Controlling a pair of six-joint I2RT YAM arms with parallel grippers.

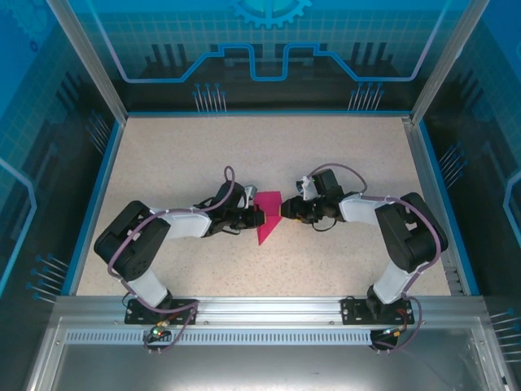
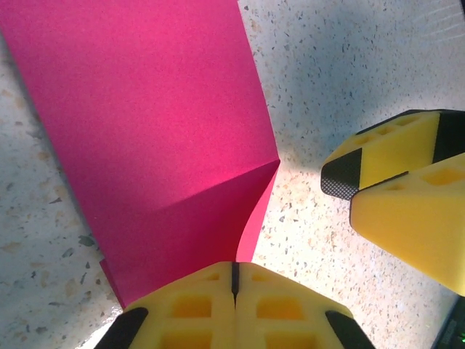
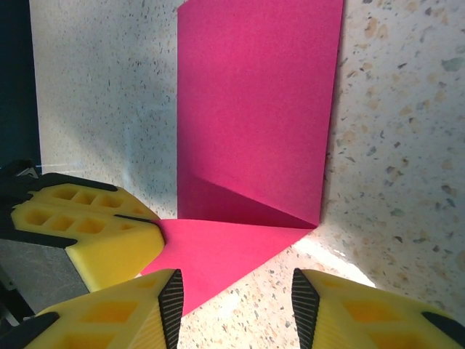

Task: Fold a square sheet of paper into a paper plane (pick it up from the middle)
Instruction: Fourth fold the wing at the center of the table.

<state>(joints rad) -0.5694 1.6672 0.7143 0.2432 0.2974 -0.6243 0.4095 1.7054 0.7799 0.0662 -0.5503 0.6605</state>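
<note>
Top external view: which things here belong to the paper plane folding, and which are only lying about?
Belonging to the job:
pink paper, partly folded
left pincer, shut on the paper's edge
right pincer, open, facing the paper

Only surroundings:
speckled table
blue enclosure walls

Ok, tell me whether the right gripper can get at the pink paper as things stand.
Probably yes. The right gripper is open, and a corner of the pink paper lies just ahead of its gap with nothing between. The left gripper, shut on the paper's edge, crowds one side.
</note>
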